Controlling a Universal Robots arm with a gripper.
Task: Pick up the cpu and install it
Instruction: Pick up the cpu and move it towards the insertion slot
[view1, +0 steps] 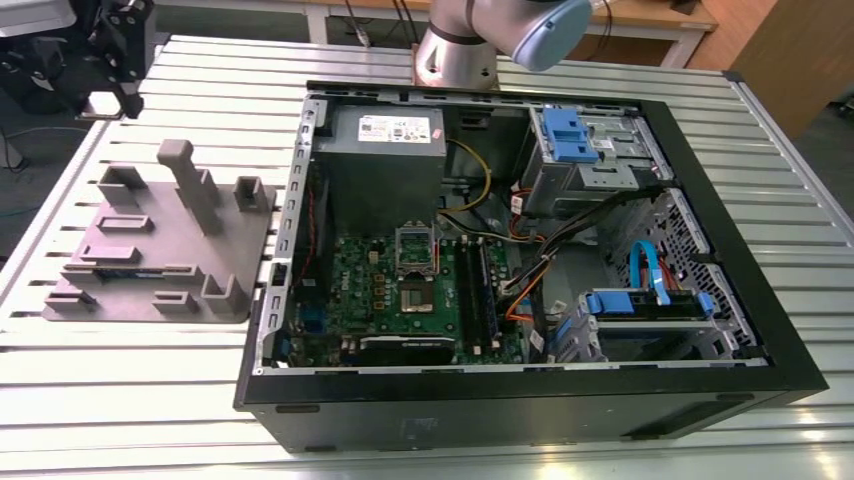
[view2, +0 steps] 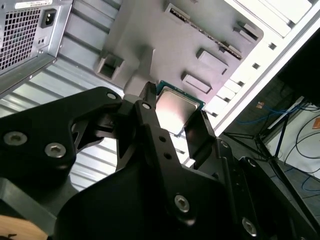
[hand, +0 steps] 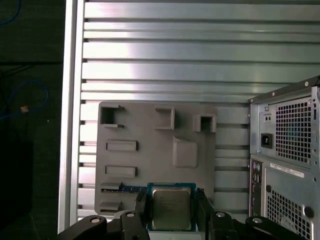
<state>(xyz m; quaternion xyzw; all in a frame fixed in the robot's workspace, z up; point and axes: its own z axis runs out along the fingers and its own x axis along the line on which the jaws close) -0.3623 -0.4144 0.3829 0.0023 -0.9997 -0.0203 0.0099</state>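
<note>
1. Ribbed metal table (view1: 134, 400) carries one open computer case (view1: 534, 415) and one grey holder (view1: 147, 250) on the exterior view's left.
2. I see one white label (view1: 390, 127) inside the case, unreadable.
3. My gripper (view2: 175, 111) clamps one cpu (hand: 171, 208) between its fingers, above the holder.

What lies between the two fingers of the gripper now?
The cpu: in both wrist views the gripper has one black finger at each side of it, with the grey tray behind.

We are seeing a silver-grey chip (hand: 170, 209) edged in green, a plain grey tray (hand: 150, 131), and a ribbed silver table (hand: 150, 50).
</note>
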